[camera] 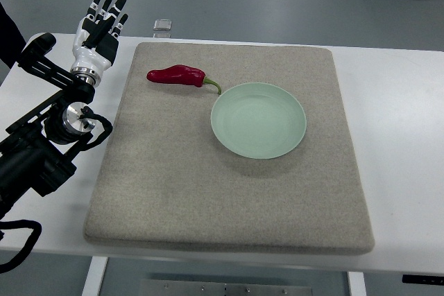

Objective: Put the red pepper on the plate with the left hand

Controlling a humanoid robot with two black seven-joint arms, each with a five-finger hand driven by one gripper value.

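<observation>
Stretching straight and slightly spread, the left hand (100, 29) held nothing, at ten o'clock off the mat (173, 192). Red pepper (177, 75) lay beside the plate (259, 120), at its ten o'clock. No readable writing showed.

One red pepper (177, 75), one plate (259, 120), one mat (229, 192), one table (395, 136).

We find no text, label, brand, number or sign that we can read anywhere in the frame, neither on the small clear object (163, 25) at the upper left nor on anything else.
</observation>
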